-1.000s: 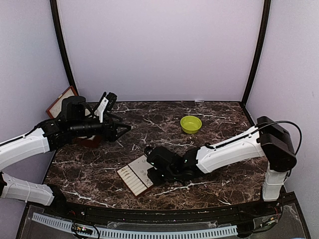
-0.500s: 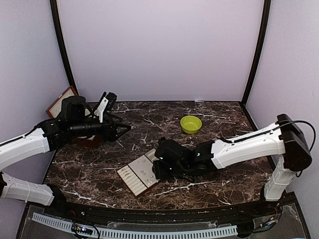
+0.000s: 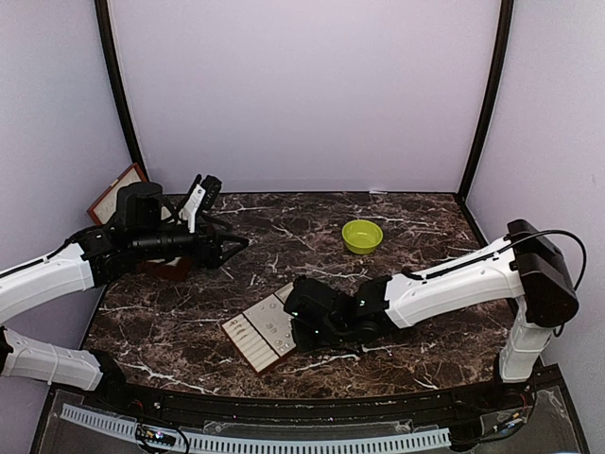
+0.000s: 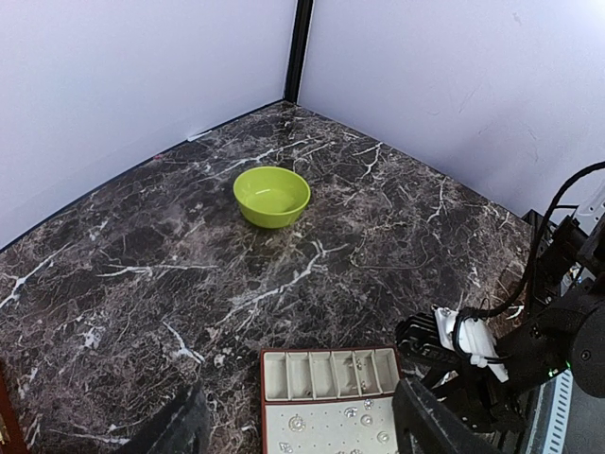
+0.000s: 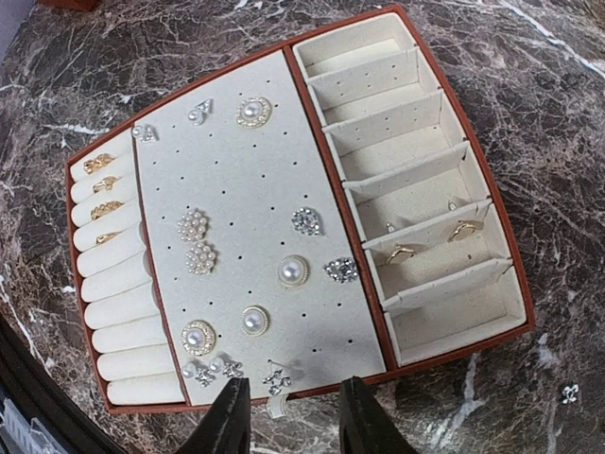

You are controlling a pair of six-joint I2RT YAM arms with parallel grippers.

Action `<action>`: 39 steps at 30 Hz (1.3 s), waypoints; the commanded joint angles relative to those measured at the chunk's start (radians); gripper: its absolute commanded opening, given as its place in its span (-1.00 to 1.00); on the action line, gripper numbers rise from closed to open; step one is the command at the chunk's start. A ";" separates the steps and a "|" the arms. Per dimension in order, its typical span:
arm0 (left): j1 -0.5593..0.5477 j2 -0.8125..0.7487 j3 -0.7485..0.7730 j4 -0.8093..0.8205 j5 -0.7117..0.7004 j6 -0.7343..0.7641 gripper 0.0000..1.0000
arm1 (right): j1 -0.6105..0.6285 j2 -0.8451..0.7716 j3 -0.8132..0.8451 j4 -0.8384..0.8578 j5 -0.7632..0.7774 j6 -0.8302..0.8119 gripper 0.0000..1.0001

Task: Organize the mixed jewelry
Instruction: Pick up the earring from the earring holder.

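- Though looking calm from above, hides trouble: puts the right gripper (image 3: pixel 298 318) low against the right edge of the cream tray (image 3: pixel 244 340), close enough to shove it with one careless slide; gives no view of the finger gap.
- Puts the left gripper (image 3: pixel 229 213) well apart near the reddish-brown box (image 3: pixel 167 270), spread wide, holding nothing; threatens little.
- Over to the left wrist: frames the green bowl (image 4: pixel 272 196) far off and the tray at the bottom edge, with the right arm (image 4: pixel 492 355) crowding its corner; invites a clash by reaching in.
- Over to the right wrist: catches the fingertips (image 5: pixel 233 397) partly apart, clamping nothing, straddling a small silvery piece (image 5: pixel 277 407) at the tray's near rim.
- Finds the mixed jewelry (image 5: pixel 253 112) mostly seated: studs on the pad, rings in rolls and compartments, one stray piece (image 5: pixel 570 392) on the marble (image 5: pixel 586 236).
- Could nip the rim instead of that tiny piece, flick it off the edge, or jolt seated studs loose.
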 commanded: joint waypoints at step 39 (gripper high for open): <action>0.003 -0.017 0.033 0.001 0.002 -0.002 0.38 | 0.010 0.094 0.081 -0.012 -0.006 -0.150 -0.74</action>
